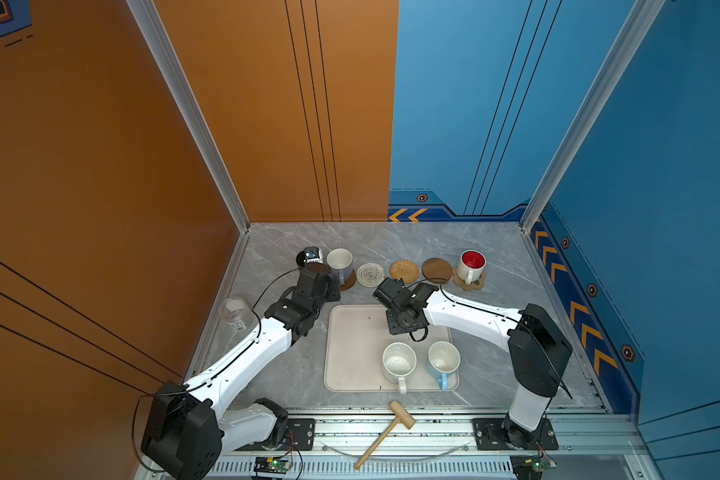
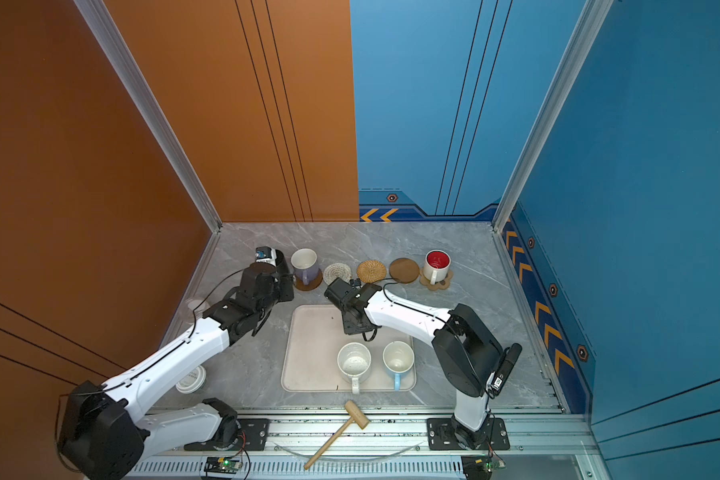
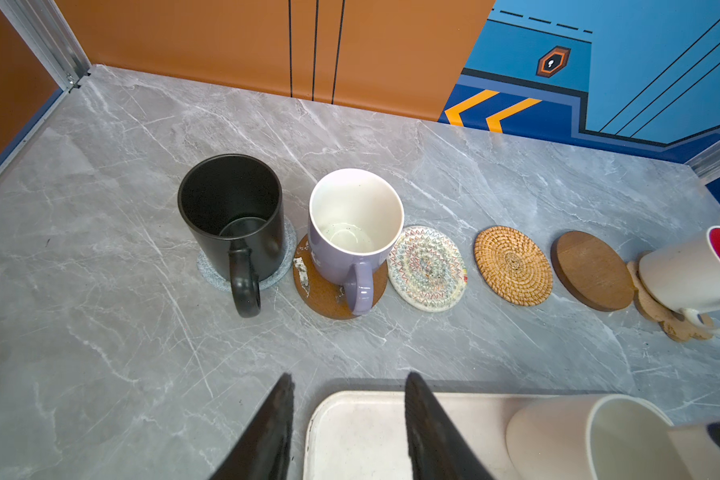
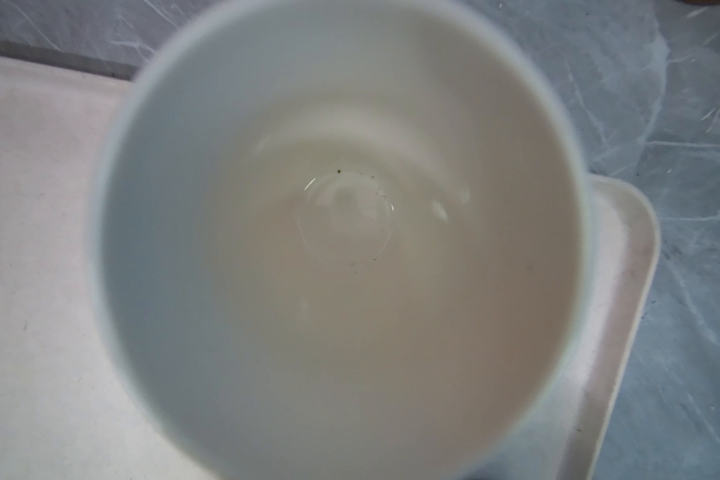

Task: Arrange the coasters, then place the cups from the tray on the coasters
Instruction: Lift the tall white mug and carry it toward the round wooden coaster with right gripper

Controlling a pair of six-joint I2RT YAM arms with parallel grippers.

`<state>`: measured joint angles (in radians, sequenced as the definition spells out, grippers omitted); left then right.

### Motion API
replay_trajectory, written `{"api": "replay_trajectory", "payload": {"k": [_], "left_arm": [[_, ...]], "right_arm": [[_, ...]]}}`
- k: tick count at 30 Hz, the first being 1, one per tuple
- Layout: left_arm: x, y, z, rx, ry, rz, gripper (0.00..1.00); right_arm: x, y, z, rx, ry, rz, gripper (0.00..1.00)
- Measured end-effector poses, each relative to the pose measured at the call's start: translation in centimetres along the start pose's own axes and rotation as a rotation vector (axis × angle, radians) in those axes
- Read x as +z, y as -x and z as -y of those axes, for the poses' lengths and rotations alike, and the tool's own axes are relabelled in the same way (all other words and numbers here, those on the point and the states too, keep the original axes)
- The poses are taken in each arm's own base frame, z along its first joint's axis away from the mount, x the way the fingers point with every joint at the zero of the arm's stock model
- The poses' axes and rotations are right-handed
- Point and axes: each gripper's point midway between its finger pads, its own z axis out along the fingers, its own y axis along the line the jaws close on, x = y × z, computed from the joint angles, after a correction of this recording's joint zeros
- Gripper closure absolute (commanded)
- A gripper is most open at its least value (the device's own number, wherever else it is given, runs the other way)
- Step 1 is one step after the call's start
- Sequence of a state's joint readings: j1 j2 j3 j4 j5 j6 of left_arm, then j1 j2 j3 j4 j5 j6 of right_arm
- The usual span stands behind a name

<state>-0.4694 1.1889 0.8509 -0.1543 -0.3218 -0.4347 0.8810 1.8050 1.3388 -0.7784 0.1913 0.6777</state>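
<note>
My left arm (image 1: 242, 353) and right arm (image 1: 470, 313) wore smooth white shells over their long links, with boxy black housings (image 1: 539, 353) at the joints. A thin black cable (image 1: 474, 309) ran along each white shell, held by small clips, and looped free near the wrist. Each arm was mounted on a black base plate (image 1: 485, 434) with silver screws, a green-lit circuit board (image 1: 273, 462) at its foot. My left gripper (image 3: 348, 376) ended in two black fingers (image 3: 267, 428), tapered to points.
</note>
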Motion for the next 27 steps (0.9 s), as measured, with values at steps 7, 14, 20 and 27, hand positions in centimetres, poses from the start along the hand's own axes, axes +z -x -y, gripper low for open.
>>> {"api": "replay_trajectory", "payload": {"k": [7, 14, 20, 27], "left_arm": [[-0.2, 0.2, 0.0, -0.002, -0.002, 0.005, 0.55], [-0.3, 0.3, -0.1, -0.006, 0.0, 0.009, 0.55], [-0.3, 0.3, -0.1, -0.011, -0.001, 0.009, 0.55], [-0.3, 0.3, -0.1, -0.019, -0.001, 0.009, 0.55]], "right_arm": [[-0.2, 0.3, 0.4, -0.008, -0.021, 0.02, 1.0], [-2.7, 1.4, 1.1, -0.01, -0.019, 0.09, 1.0], [-4.5, 2.7, 2.1, 0.009, -0.006, 0.139, 1.0], [-4.5, 5.9, 7.2, 0.092, -0.061, 0.158, 1.0]]}}
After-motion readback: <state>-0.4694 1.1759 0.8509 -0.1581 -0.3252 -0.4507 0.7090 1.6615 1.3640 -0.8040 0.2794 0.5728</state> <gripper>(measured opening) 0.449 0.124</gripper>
